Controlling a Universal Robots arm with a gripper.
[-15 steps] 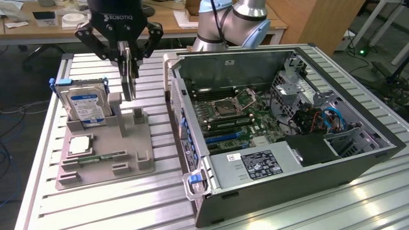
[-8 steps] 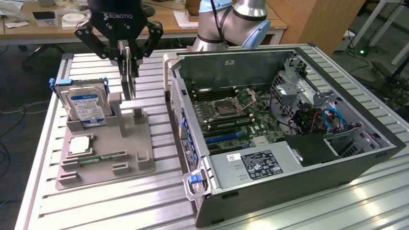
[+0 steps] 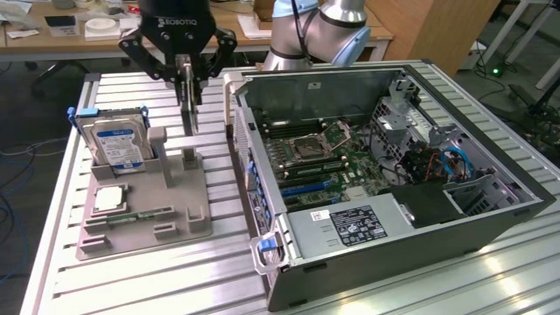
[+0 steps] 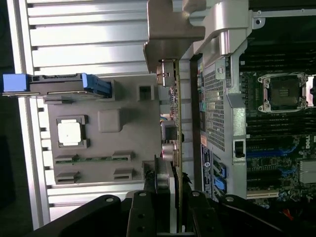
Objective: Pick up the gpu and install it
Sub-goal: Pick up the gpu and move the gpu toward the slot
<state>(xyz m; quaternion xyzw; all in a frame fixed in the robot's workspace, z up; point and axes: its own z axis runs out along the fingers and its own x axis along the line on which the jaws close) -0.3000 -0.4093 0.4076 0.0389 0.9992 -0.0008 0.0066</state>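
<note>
Robotics lab: an open desktop computer case (image 3: 394,262) sits on a slatted aluminium workbench (image 3: 157,282), with cluttered desks (image 3: 35,41) and floor cables (image 3: 10,157) around it.

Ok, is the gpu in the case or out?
Out. The gpu is upright, edge-on, over the grey tray beside the open case, with the fingers closed on its top.

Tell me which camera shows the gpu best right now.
The wrist view. There the gpu runs long through the picture, edge-on, with its metal bracket visible. The exterior view shows it as a thin upright sliver in the gripper, above the grey holder.
</note>
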